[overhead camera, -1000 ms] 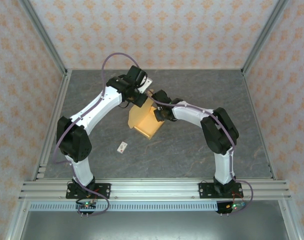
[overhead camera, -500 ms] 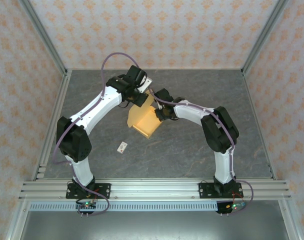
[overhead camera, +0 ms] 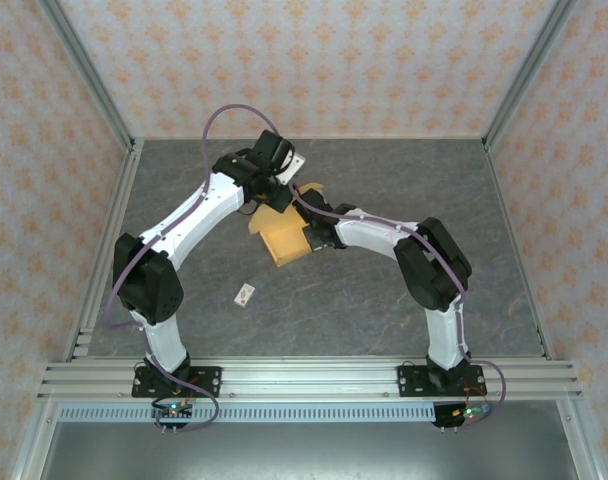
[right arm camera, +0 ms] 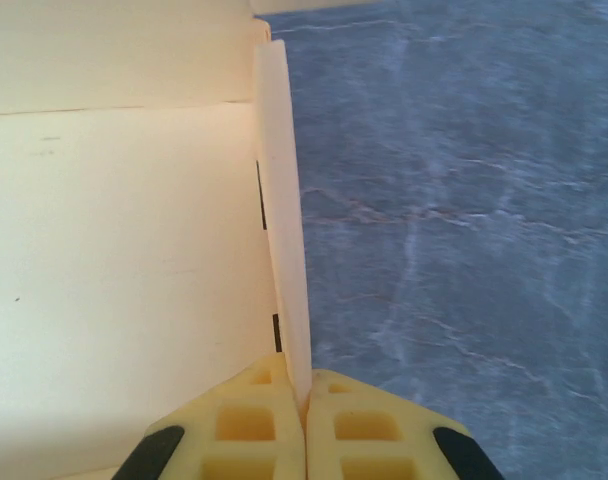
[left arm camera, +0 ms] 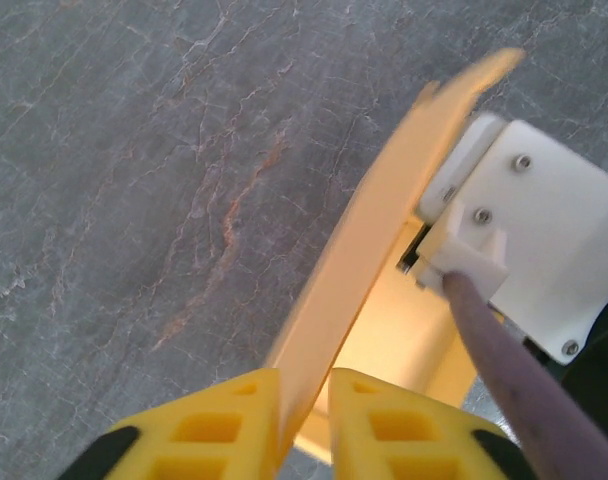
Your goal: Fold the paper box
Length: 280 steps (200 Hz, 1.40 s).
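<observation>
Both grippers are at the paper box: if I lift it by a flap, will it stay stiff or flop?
Probably floppy and light: the paper box is thin card, its flap a slim edge in the shut right gripper. The flap at the left gripper looks bowed, so it may flex under load.

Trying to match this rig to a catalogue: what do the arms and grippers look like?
The left arm and right arm have white links joined by bulky black joints. A thin purple cable runs along each. The left gripper and right gripper carry yellow plastic fingers with square cut-out pockets and black patches at the outer edges.
</observation>
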Motion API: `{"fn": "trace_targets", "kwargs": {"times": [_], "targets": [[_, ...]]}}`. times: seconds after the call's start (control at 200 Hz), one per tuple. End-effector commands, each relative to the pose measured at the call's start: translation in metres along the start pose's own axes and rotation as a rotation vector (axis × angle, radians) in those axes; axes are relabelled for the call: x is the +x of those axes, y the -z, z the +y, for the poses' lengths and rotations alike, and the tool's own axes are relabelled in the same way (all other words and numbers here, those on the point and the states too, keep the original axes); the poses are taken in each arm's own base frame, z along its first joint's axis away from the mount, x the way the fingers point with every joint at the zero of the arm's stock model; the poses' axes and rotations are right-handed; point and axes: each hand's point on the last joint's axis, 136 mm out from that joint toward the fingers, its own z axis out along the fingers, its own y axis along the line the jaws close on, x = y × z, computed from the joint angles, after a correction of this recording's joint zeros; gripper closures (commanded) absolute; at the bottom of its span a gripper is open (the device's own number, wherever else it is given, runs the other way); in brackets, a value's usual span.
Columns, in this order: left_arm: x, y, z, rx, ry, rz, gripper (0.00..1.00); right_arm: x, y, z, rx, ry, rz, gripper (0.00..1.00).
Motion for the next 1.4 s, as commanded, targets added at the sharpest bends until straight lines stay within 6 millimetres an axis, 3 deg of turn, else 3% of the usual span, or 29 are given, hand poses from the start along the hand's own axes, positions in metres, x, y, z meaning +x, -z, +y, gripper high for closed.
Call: {"fn": "trace_targets", "kwargs": {"times": [0.0, 0.445, 0.596, 0.696, 0.926, 1.046, 1.231, 1.396], "targets": [[-0.014, 0.014, 0.001, -0.003, 0.016, -0.052, 0.70, 0.028, -0.001, -0.031, 0.129, -0.019, 0.081, 0.98], [-0.031, 0.057, 0.014, 0.010, 0.120, -0.236, 0.32, 0.046, 0.012, -0.059, 0.161, -0.106, 0.091, 1.00], [-0.022, 0.072, 0.030, -0.029, 0.213, -0.285, 0.30, 0.051, 0.017, -0.066, 0.181, -0.117, 0.092, 1.00], [0.016, 0.064, 0.034, -0.061, 0.338, -0.255, 0.31, 0.053, 0.022, -0.071, 0.190, -0.117, 0.091, 1.00], [0.156, 0.020, 0.011, -0.083, 0.499, 0.003, 0.31, 0.047, 0.025, -0.067, 0.137, -0.113, 0.081, 1.00], [0.208, 0.007, -0.001, -0.111, 0.508, 0.126, 0.30, 0.045, 0.025, -0.063, 0.117, -0.108, 0.076, 1.00], [0.251, -0.007, -0.002, -0.177, 0.504, 0.241, 0.29, 0.044, 0.023, -0.065, 0.099, -0.111, 0.073, 1.00], [0.259, -0.025, -0.011, -0.140, 0.486, 0.288, 0.30, 0.043, 0.024, -0.066, 0.093, -0.112, 0.066, 1.00]]}}
